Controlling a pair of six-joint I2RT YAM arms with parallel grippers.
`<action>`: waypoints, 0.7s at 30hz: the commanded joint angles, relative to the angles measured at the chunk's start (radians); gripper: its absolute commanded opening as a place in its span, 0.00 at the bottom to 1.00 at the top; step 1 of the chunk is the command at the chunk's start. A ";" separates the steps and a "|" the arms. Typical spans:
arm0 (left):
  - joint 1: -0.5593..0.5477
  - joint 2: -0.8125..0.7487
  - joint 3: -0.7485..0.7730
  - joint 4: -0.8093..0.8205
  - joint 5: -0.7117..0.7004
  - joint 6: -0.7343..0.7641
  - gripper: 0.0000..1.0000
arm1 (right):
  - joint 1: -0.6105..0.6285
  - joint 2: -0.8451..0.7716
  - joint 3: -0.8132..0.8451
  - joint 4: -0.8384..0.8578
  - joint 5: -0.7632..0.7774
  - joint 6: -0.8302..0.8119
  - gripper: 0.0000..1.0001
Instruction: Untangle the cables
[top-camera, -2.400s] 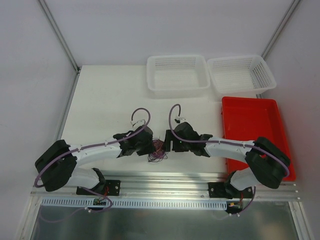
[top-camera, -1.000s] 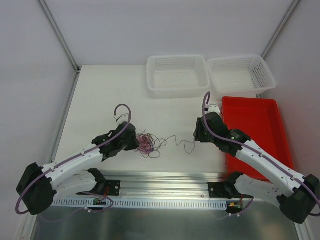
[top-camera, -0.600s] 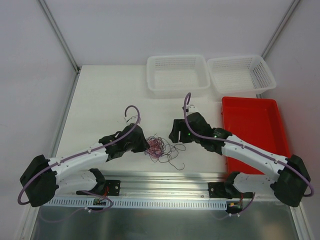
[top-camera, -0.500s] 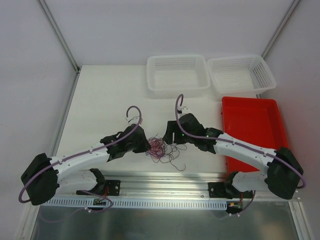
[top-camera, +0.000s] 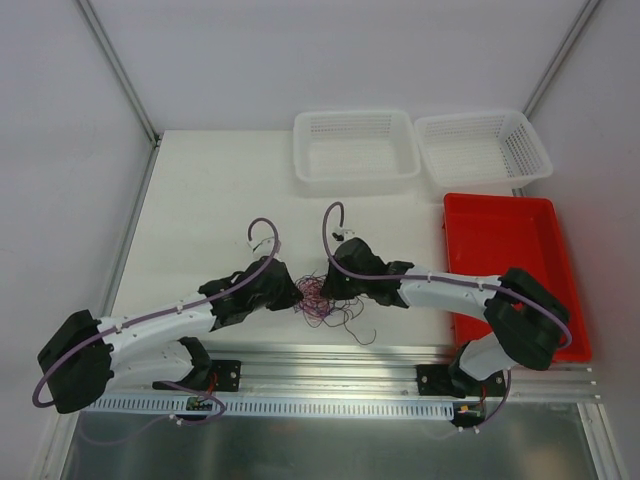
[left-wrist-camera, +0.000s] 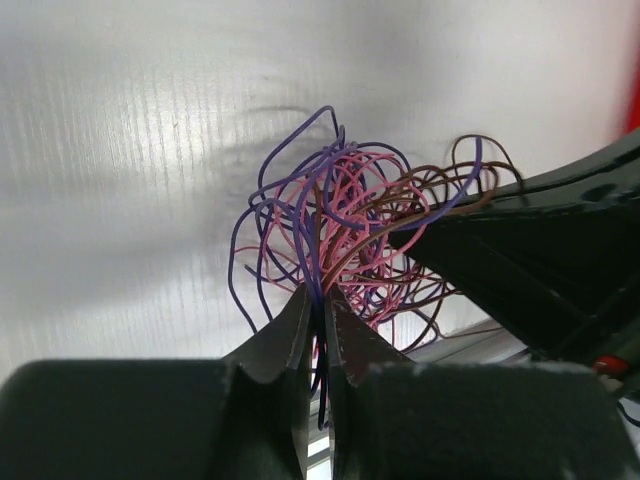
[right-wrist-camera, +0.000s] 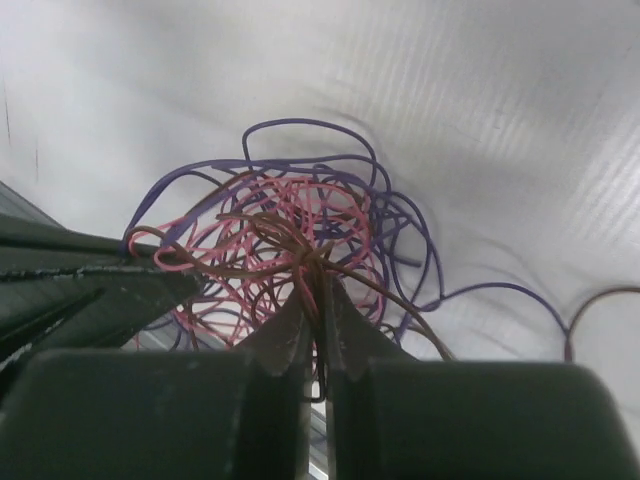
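The cables (top-camera: 317, 298) lay in one small tangled clump on the white table (top-camera: 210, 200), close to its near edge and roughly midway between left and right. Both arms reached in toward it from either side, their tips nearly meeting over the clump.

The left gripper (left-wrist-camera: 316, 296) was closed, its two dark fingers pinched together on purple strands at the near side of the bundle. Seen from its wrist, loops of purple and pink wire fanned up and away from the pinch, with darker brown-black curls off to the right, where the other arm's black fingers pressed in.

The right gripper (right-wrist-camera: 318, 287) was closed too, clamped on dark brown strands that ran into the middle of the knot. Around that grip, pink loops were packed tight at the centre and wider purple loops ringed them.

A loose dark strand (top-camera: 357, 326) trailed out of the clump toward the near right and lay flat on the table.

Two white baskets (top-camera: 356, 148) stood side by side at the far edge, and a red tray (top-camera: 505, 240) sat at the right, well apart from the wires
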 joint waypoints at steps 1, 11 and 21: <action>-0.008 -0.088 -0.051 0.015 -0.109 -0.053 0.04 | 0.002 -0.121 0.032 -0.124 0.098 -0.051 0.01; -0.003 -0.300 -0.083 -0.016 -0.188 -0.008 0.24 | 0.002 -0.447 0.225 -0.529 0.343 -0.215 0.01; -0.002 -0.386 -0.095 -0.059 -0.211 0.032 0.00 | 0.000 -0.606 0.262 -0.534 0.294 -0.262 0.01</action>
